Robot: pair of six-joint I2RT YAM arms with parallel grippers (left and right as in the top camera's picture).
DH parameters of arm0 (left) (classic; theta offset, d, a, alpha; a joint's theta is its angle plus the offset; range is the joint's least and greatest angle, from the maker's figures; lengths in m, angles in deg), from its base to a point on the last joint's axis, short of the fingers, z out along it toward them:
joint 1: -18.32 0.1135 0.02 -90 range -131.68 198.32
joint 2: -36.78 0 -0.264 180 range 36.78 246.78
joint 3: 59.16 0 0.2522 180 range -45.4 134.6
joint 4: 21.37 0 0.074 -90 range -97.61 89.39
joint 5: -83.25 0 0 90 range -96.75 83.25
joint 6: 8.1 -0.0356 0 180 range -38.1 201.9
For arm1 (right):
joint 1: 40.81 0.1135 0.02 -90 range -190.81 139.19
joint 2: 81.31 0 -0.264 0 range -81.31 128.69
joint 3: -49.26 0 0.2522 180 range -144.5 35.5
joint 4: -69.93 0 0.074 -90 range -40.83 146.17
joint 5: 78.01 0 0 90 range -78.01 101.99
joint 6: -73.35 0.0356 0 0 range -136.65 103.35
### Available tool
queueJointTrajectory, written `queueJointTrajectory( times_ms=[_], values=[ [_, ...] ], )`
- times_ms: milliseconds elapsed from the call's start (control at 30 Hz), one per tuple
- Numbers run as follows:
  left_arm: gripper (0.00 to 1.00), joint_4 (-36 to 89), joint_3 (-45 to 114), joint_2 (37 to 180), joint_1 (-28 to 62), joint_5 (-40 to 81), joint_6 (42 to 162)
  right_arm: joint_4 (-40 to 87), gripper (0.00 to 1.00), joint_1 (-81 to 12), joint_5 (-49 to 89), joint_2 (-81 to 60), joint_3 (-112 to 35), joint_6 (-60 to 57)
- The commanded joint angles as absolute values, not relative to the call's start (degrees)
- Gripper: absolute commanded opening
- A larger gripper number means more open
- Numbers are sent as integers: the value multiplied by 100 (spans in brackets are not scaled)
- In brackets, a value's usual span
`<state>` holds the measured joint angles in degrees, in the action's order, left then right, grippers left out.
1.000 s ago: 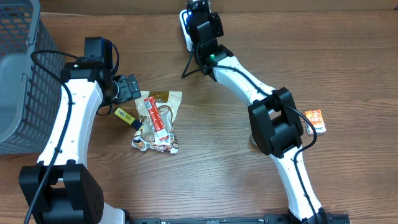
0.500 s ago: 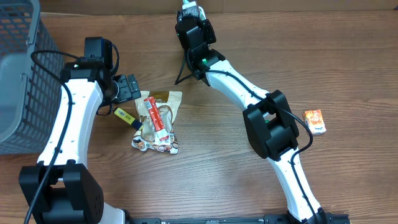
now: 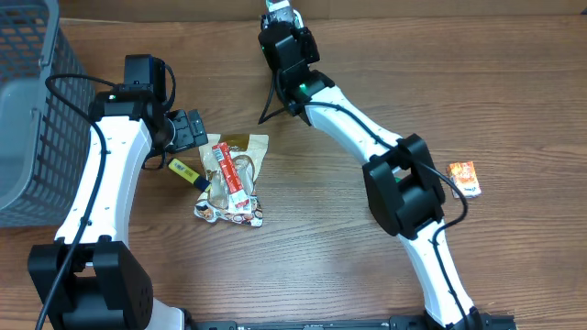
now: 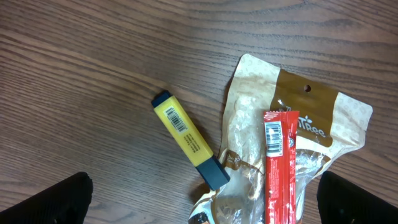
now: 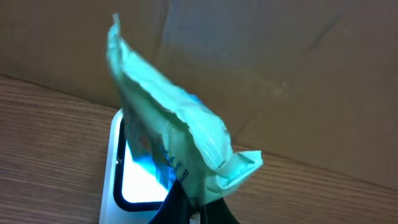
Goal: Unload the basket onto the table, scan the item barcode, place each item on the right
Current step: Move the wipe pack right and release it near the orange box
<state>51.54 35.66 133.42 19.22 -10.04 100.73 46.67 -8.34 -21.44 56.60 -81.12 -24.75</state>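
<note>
Packet (image 5: 174,137) pinched in right claw (image 5: 196,205), near glowing scanner (image 5: 115,168).

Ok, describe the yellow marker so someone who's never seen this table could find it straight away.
Start at the grey wire basket on the left side of the table, then look right to the pile of snack packets. The marker lies flat just left of that pile: a yellow stick with a dark cap, while its neighbours are crinkly wrappers.
</note>
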Motion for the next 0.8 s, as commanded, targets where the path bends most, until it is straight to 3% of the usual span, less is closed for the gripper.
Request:
queueJointTrajectory(
  times_ms=[0, 267, 500, 767],
  values=[
    [100, 5150, 3629, 13267, 1942, -1032, 9944, 4293, 3, -981, -1936, 4573, -8199, -2311],
    [100, 5150, 3629, 13267, 1942, -1032, 9944, 1725, 4, -1545, -1003, 3404, -8199, -1398],
    [100, 5150, 3629, 13267, 1942, -1032, 9944, -1202, 4, -2841, 592, 3323, -8064, -788],
    [100, 5150, 3629, 13267, 1942, -1032, 9944, -2067, 4, -4095, 1089, 3487, -6993, -783]
  ],
)
